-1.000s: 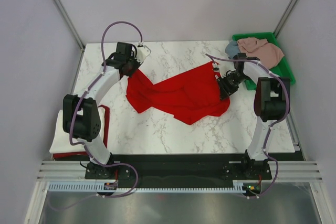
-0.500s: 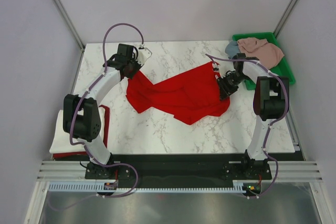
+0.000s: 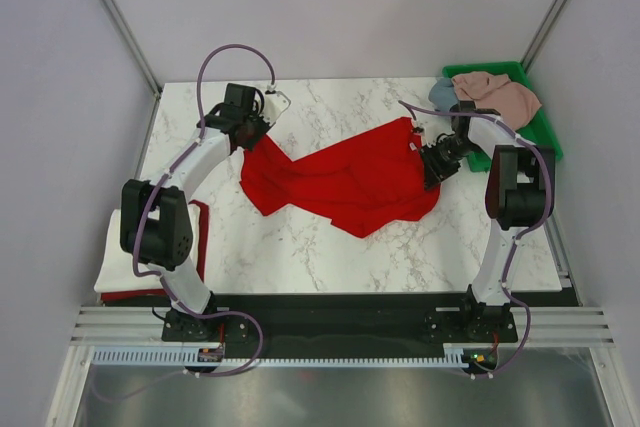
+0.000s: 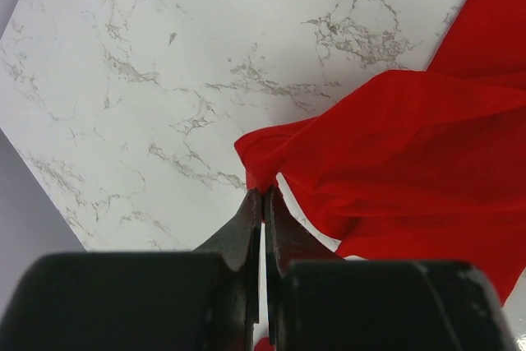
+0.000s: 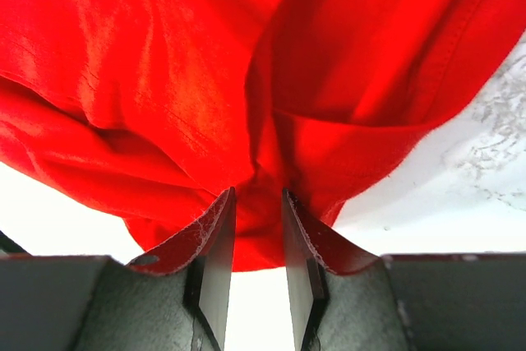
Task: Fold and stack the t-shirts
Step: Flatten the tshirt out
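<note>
Lying crumpled across the middle of white marble table [image 3: 300,247]: large bright red soft cloth t-shirt [image 3: 340,182]. Left gripper [image 4: 263,200] pinched tight on its far-left corner; right gripper [image 5: 256,203] sits part open at its right edge.

On the table [image 3: 330,252] a t-shirt [image 3: 345,182] lies centre, a tray [image 3: 543,132] of shirts [image 3: 500,95] far right, folded shirts [image 3: 112,257] near left.

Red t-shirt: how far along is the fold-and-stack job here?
Done: a white shirt lies folded at the near-left corner of the table. In hand: the red t-shirt, crumpled mid-table, gripped by the left pincer, with the right pincer part open at the opposite end. Left: folding it, plus the pink shirt and grey-blue shirt in the green tray.
</note>
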Controlling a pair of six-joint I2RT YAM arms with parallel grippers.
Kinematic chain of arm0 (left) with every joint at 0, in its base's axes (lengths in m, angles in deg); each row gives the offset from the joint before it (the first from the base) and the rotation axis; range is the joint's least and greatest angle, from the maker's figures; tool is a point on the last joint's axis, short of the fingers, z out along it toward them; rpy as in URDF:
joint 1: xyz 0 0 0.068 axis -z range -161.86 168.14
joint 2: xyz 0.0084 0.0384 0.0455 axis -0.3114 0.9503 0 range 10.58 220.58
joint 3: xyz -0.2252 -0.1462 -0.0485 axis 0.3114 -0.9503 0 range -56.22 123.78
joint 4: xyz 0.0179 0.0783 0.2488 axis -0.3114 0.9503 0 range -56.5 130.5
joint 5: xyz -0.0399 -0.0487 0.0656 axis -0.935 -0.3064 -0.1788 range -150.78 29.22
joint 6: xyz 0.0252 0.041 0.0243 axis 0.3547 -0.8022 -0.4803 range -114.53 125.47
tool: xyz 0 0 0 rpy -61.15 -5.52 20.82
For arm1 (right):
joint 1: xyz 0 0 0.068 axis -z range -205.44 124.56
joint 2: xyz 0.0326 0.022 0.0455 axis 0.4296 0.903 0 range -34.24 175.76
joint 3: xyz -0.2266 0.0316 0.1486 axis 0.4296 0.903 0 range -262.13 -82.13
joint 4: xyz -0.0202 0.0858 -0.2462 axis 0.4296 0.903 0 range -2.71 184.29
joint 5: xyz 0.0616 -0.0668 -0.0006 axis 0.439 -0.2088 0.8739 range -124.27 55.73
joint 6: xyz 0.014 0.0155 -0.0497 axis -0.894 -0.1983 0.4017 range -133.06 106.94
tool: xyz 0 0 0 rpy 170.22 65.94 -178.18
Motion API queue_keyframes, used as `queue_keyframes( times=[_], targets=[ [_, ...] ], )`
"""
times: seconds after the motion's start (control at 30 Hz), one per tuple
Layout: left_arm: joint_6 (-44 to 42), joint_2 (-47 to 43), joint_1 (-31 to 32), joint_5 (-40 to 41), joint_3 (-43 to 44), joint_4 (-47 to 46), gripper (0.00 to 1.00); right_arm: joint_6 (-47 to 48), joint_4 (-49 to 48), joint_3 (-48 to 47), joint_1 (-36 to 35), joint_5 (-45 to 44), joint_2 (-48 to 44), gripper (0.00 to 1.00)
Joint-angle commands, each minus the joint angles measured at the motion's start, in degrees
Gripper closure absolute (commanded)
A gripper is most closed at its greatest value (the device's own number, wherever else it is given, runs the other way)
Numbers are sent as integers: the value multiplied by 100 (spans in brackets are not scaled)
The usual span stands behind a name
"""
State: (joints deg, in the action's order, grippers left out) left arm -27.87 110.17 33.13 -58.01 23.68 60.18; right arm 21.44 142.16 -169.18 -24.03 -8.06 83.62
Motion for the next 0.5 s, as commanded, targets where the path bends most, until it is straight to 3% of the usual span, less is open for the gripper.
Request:
queue_keyframes(
  times=[0.0,0.47],
  targets=[
    [135,-265,31,13,-18,-128,98,-22,-47,-14,-9,217,-35,63],
    [117,-247,57,31,-53,-145,98,92,50,65,-9,516,-282,64]
  ],
)
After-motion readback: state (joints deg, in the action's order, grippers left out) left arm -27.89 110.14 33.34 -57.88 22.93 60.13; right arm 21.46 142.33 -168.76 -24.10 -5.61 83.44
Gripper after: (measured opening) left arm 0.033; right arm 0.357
